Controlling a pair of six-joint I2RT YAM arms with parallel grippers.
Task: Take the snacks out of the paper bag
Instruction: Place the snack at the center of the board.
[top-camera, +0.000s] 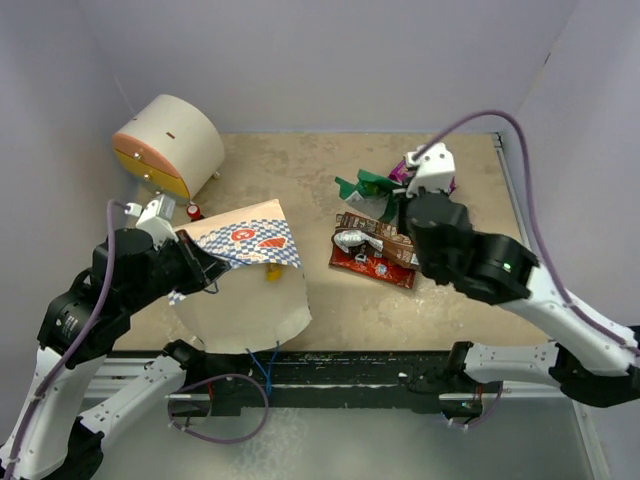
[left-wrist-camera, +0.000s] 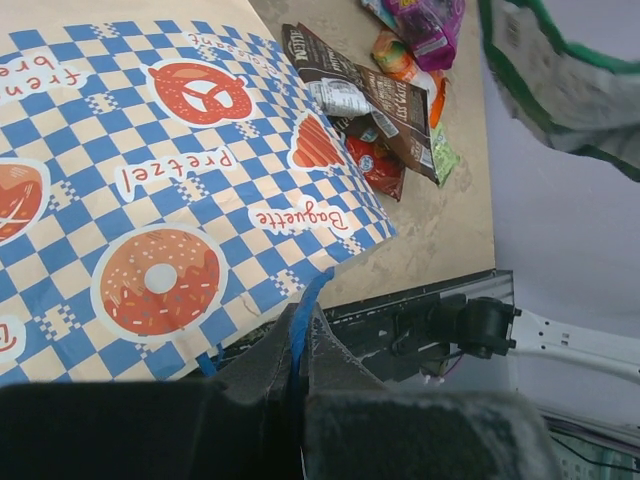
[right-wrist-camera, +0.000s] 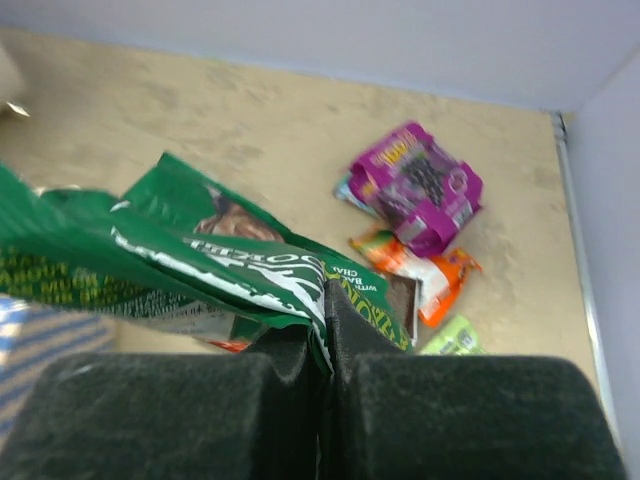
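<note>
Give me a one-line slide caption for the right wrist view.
Right gripper shut on a green snack bag; purple pouch, orange packet and light-green packet lie on the tabletop beyond.

Both arms are built from bulky black joint housings joined by white links. The left arm (top-camera: 130, 275) has a white wrist block and a greyish-purple cable (top-camera: 107, 235). The right arm (top-camera: 470, 255) carries a like cable (top-camera: 490, 113) and a small green light (top-camera: 510, 266). The left gripper (left-wrist-camera: 303, 325) and right gripper (right-wrist-camera: 325, 310) have matt black fingers (left-wrist-camera: 265, 370) with a grainy surface.
</note>
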